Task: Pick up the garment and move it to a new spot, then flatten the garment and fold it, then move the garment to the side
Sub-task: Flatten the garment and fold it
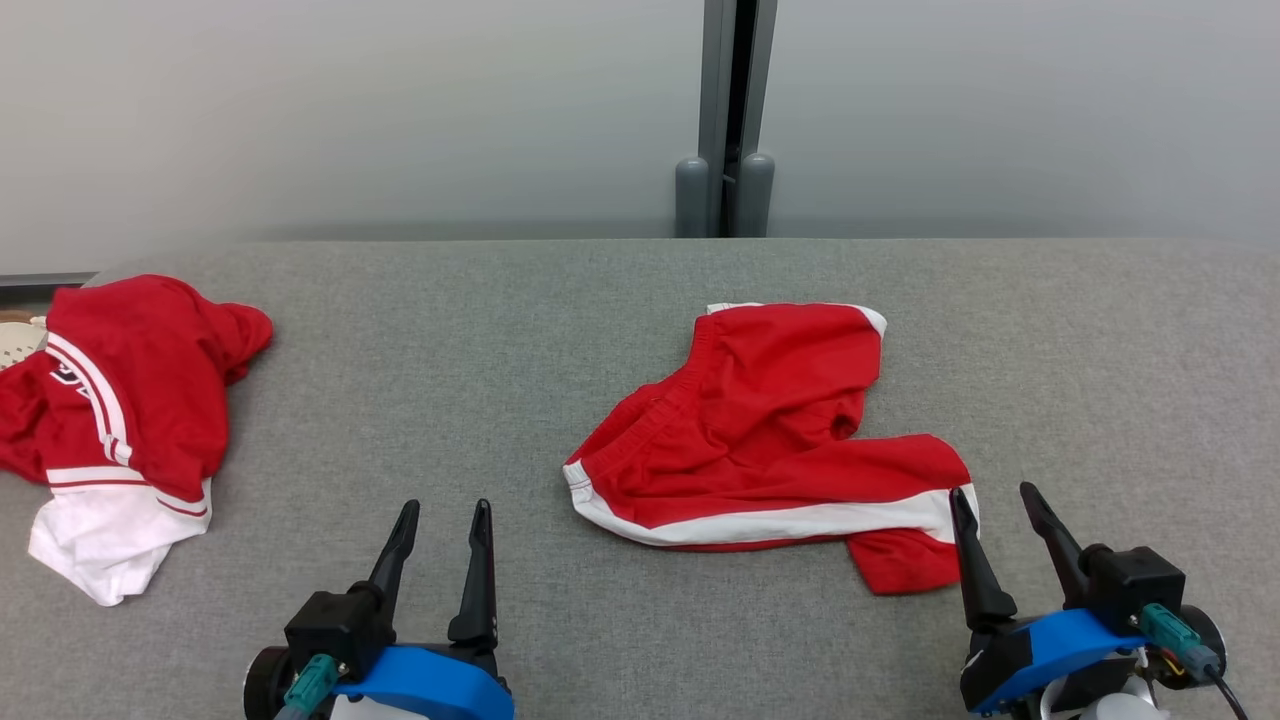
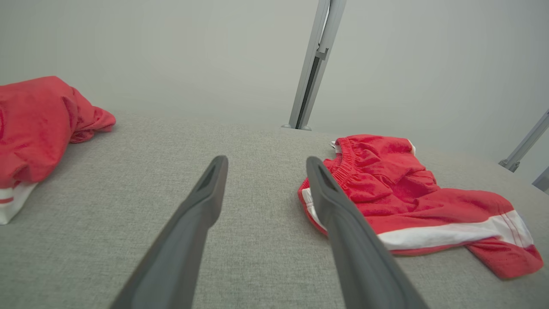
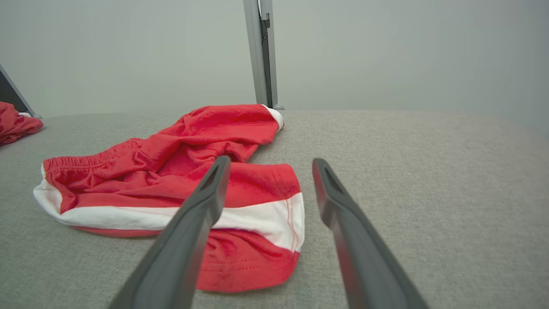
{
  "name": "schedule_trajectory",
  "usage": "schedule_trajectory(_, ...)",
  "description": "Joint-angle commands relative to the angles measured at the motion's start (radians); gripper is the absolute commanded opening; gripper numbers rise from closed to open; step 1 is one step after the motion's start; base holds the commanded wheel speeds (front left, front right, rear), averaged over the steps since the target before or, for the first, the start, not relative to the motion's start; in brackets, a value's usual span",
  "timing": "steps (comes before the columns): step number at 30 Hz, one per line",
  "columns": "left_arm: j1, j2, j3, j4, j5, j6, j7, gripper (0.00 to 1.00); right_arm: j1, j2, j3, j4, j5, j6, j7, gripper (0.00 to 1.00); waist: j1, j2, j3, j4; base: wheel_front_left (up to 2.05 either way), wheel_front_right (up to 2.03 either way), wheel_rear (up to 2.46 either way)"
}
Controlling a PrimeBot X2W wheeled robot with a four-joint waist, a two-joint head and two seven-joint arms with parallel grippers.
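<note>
A pair of red shorts with white side stripes (image 1: pixel 770 440) lies crumpled on the grey table (image 1: pixel 480 330), right of centre; the same shorts (image 2: pixel 411 201) sit to the right in the left wrist view, and the shorts (image 3: pixel 180 180) spread left of the fingers in the right wrist view. My left gripper (image 1: pixel 440 520) stands open near the front edge, left of the shorts, nothing between its fingers. My right gripper (image 1: pixel 995 500) is open too, at the shorts' lower right corner, its left fingertip (image 1: pixel 962 505) over the white stripe's end.
A second red and white garment (image 1: pixel 120 420) is heaped at the table's far left edge. A grey post (image 1: pixel 728 120) stands behind the table against a pale wall. Bare grey cloth lies between the two garments and to the right of the shorts.
</note>
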Motion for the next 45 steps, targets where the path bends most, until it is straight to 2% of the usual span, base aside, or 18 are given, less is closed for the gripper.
schedule_trajectory(1, -0.003, 0.000, -0.003, 0.003, -0.001, -0.004, -0.005, 1.00, 0.003, 0.000, -0.002, -0.011, -0.002, 0.000, -0.004, 1.00, 0.0000, 0.0000, 0.004, -0.001, 0.00, 0.00, 0.00)
schedule_trajectory(7, -0.080, 0.017, -0.062, 0.066, 0.035, -0.035, 0.000, 1.00, -0.017, 0.000, 0.008, -0.044, -0.010, 0.000, -0.004, 1.00, 0.0000, 0.0000, 0.039, -0.017, 0.00, 0.00, 0.00)
schedule_trajectory(14, -0.265, 0.112, -0.223, 0.203, 0.048, -0.060, 0.122, 1.00, -0.046, 0.000, 0.038, -0.061, -0.029, 0.000, -0.004, 1.00, 0.0000, 0.0000, 0.095, -0.062, 0.00, 0.00, 0.00)
schedule_trajectory(19, -0.367, 0.205, -0.380, 0.253, -0.028, -0.059, 0.179, 1.00, -0.056, 0.000, 0.043, -0.062, -0.031, 0.000, -0.004, 1.00, 0.0000, 0.0000, 0.129, -0.097, 0.00, 0.00, 0.00)
schedule_trajectory(20, -0.367, 0.205, -0.380, 0.253, -0.028, -0.059, 0.179, 1.00, -0.056, 0.000, 0.043, -0.062, -0.031, 0.000, -0.004, 1.00, 0.0000, 0.0000, 0.129, -0.097, 0.00, 0.00, 0.00)
schedule_trajectory(21, -0.403, 0.238, -0.435, 0.260, -0.065, -0.059, 0.189, 1.00, -0.059, 0.000, 0.042, -0.061, -0.032, 0.000, -0.004, 1.00, 0.0000, 0.0000, 0.140, -0.108, 0.00, 0.00, 0.00)
schedule_trajectory(24, -0.429, 0.266, -0.485, 0.267, -0.101, -0.060, 0.202, 1.00, -0.060, 0.000, 0.042, -0.060, -0.032, 0.000, -0.004, 1.00, 0.0000, 0.0000, 0.147, -0.117, 0.00, 0.00, 0.00)
schedule_trajectory(26, -0.460, 0.305, -0.560, 0.269, -0.156, -0.060, 0.226, 1.00, -0.058, 0.000, 0.040, -0.062, -0.030, 0.000, -0.004, 1.00, 0.0000, 0.0000, 0.153, -0.126, 0.00, 0.00, 0.00)
schedule_trajectory(28, -0.476, 0.328, -0.623, 0.258, -0.195, -0.060, 0.248, 0.84, -0.057, 0.000, 0.038, -0.062, -0.031, 0.000, -0.004, 1.00, 0.0000, 0.0000, 0.156, -0.130, 0.00, 0.00, 0.00)
schedule_trajectory(29, -0.476, 0.328, -0.623, 0.258, -0.195, -0.060, 0.248, 0.84, -0.057, 0.000, 0.038, -0.062, -0.031, 0.000, -0.004, 1.00, 0.0000, 0.0000, 0.156, -0.130, 0.00, 0.00, 0.00)
schedule_trajectory(30, -0.484, 0.342, -0.651, 0.253, -0.214, -0.060, 0.258, 0.75, -0.057, 0.000, 0.037, -0.062, -0.032, 0.000, -0.004, 1.00, 0.0000, 0.0000, 0.157, -0.132, 0.00, 0.00, 0.00)
schedule_trajectory(32, -0.501, 0.363, -0.694, 0.247, -0.246, -0.060, 0.266, 0.47, -0.058, 0.000, 0.035, -0.060, -0.034, 0.000, -0.004, 1.00, 0.0000, 0.0000, 0.158, -0.133, 0.00, 0.00, 0.00)
schedule_trajectory(34, -0.512, 0.375, -0.722, 0.244, -0.277, -0.060, 0.259, 0.32, -0.062, 0.000, 0.032, -0.057, -0.037, 0.000, -0.004, 1.00, 0.0000, 0.0000, 0.159, -0.134, 0.00, 0.00, 0.00)
schedule_trajectory(35, -0.516, 0.380, -0.730, 0.245, -0.290, -0.060, 0.254, 0.19, -0.063, 0.000, 0.031, -0.054, -0.038, 0.000, -0.004, 1.00, 0.0000, 0.0000, 0.160, -0.134, 0.00, 0.00, 0.00)
schedule_trajectory(37, -0.526, 0.386, -0.744, 0.246, -0.312, -0.060, 0.237, 0.02, -0.065, 0.000, 0.034, -0.034, -0.039, 0.000, -0.004, 1.00, 0.0000, 0.0000, 0.162, -0.132, 0.00, 0.00, 0.00)
schedule_trajectory(45, -0.534, 0.378, -0.744, 0.267, -0.357, -0.060, 0.151, 0.00, -0.143, 0.000, 0.072, 0.091, -0.038, 0.000, 0.036, 1.00, 0.0000, 0.0000, 0.172, -0.118, 0.00, 0.00, 0.00)
